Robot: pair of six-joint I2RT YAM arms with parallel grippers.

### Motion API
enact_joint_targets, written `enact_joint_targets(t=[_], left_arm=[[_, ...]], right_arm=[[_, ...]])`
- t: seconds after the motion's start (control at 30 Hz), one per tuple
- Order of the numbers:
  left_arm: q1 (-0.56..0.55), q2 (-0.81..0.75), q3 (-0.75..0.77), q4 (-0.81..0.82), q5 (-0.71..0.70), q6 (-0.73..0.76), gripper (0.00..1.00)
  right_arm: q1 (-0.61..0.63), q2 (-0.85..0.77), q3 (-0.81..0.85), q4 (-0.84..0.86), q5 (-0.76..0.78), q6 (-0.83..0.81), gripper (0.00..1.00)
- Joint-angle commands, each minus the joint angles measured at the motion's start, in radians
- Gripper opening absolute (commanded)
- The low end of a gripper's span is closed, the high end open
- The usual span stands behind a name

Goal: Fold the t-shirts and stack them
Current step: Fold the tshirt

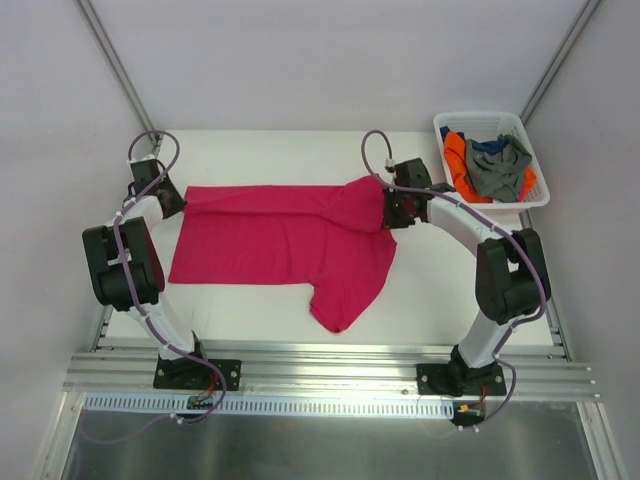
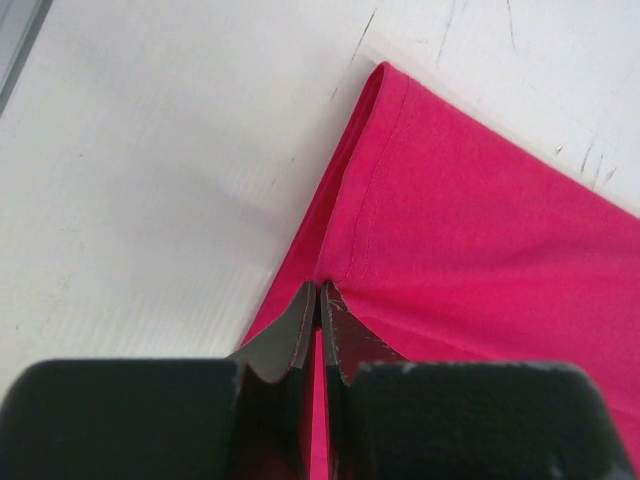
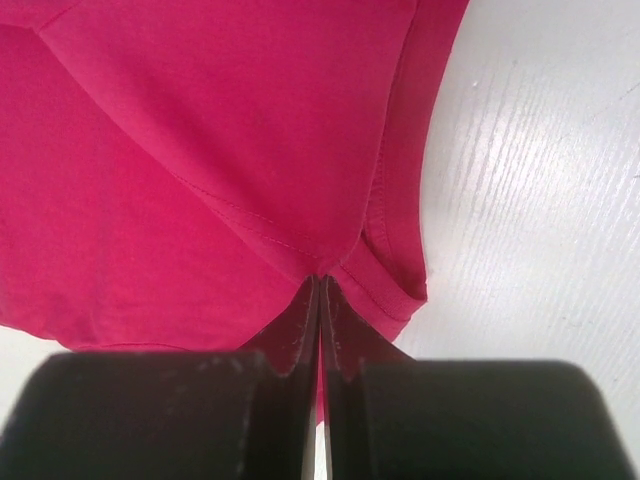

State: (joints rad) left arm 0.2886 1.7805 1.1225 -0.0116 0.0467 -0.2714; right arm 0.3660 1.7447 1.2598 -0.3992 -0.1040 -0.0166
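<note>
White table [image 1: 260,310], pink t-shirt [image 1: 280,240], basket [image 1: 478,116] overhead only

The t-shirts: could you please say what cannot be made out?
Top view: the dark blue t-shirt is mostly buried under the grey t-shirt in the basket.
Left wrist view: the pink t-shirt runs off the frame; the left gripper hides the pinched edge.
Right wrist view: the right gripper hides it likewise.

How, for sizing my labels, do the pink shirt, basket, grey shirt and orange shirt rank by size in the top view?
Largest: pink shirt.
Next: basket.
Smallest: grey shirt and orange shirt. Both are crumpled and overlapping, so they are too unsure to rank.
</note>
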Motion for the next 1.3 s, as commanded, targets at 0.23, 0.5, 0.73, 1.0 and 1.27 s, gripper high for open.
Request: enact_joint_targets(t=[0.23, 0.5, 0.73, 1.0, 1.27], left_arm=[[0.012, 0.026, 0.045, -0.019, -0.001, 0.029, 0.0], [0.02, -0.006, 0.059, -0.042, 0.016, 0.026, 0.56], [0.03, -0.138, 0.202, -0.158, 0.051, 0.034, 0.99], [-0.009, -0.063, 0.361, -0.214, 0.225, -0.078, 0.89], [-0.048, 0.005, 0.353, -0.211, 0.161, -0.098, 0.81]], right_arm=[[0.01, -0.031, -0.045, -0.018, 0.026, 0.052, 0.01], [0.014, -0.05, 0.059, -0.085, -0.019, 0.023, 0.48], [-0.054, -0.065, 0.277, -0.141, -0.022, 0.013, 0.81], [-0.085, 0.211, 0.453, -0.032, 0.093, 0.107, 0.78], [-0.085, 0.384, 0.578, -0.012, 0.182, 0.122, 0.63]])
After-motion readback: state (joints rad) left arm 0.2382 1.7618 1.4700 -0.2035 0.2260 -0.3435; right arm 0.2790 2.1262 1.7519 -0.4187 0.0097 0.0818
